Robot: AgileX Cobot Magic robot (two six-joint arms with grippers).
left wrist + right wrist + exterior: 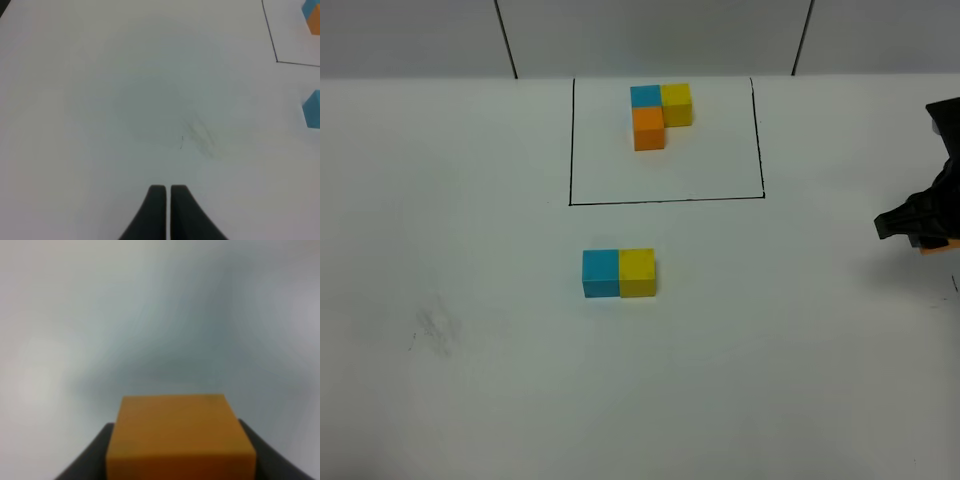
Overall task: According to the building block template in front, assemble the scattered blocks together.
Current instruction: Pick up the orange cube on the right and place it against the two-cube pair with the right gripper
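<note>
White tabletop [470, 420] fills nearly all of the high view, with grey wall panels [410, 35] split by dark seams behind it. Toward the back, a thin black-lined rectangle [665, 200] is drawn on the surface. Inside it, near its far edge, sits the building block template [655, 115] — three small matte cubes joined in an L. Blue is at the back left, yellow touches it on the right, and orange touches the blue one's front face.

Two of the scattered blocks rest on the table in front of the frame, outside it and clear of its near line. They are a small plain blue cube [601, 273] and a small plain yellow cube [637, 272], side by side with faces touching, blue on the left.

The third block, a small plain orange cube [180, 435], is well off to the right, clamped between the dark fingers [95, 460] of the right gripper [920, 230]. The right wrist view shows a finger against each side face. From above, only a sliver of orange shows under the black gripper at the frame's right edge. This cube is held clear of the table — the background there is blurred.

The left gripper [167, 205] is out of the high view. Its wrist camera shows two dark fingers closed together on nothing, over bare table with a faint grey smudge [200, 137] ahead.
</note>
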